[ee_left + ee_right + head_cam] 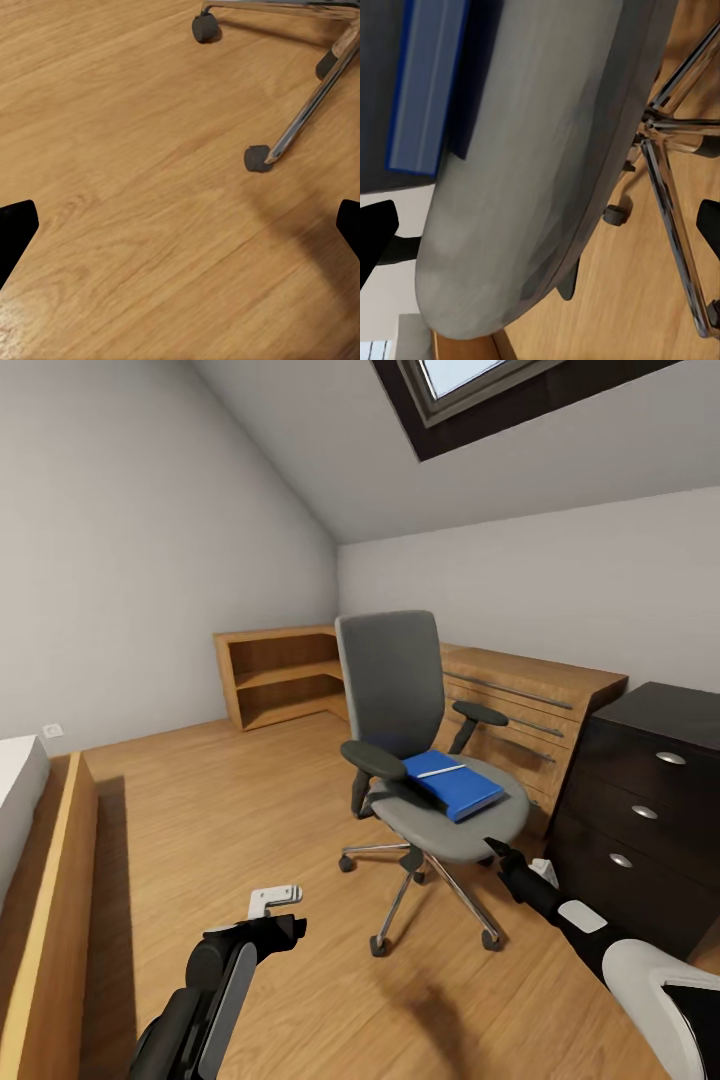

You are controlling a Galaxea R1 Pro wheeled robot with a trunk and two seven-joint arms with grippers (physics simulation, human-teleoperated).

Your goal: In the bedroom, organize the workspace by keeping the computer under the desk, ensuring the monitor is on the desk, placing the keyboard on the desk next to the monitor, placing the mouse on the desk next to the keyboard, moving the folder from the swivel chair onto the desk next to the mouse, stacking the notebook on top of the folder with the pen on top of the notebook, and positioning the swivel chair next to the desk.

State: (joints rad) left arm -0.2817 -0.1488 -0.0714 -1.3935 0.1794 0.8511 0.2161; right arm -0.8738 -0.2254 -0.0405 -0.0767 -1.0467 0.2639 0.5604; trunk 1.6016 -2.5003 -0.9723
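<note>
The swivel chair (395, 680) stands in the middle of the wood floor, with its grey seat (540, 150) seen close in the right wrist view. A bright blue folder (455, 785) (427, 82) lies flat on the seat, and a thin pale stick (440, 770) that looks like the pen rests on it. My right gripper (495, 849) (540, 232) is open just short of the seat's front right edge, a little below the folder. My left gripper (280, 915) (180, 232) hangs open over bare floor near the chair's castors (257, 158). The black desk (640, 800) shows its drawer unit with three silver knobs at right.
A light wood chest of drawers (540, 700) stands behind the chair, with an open wood shelf (280, 675) in the corner. The wood-framed bed (50, 860) lines the left side. A roof window (480, 390) sits in the sloped ceiling. Open floor lies left of the chair.
</note>
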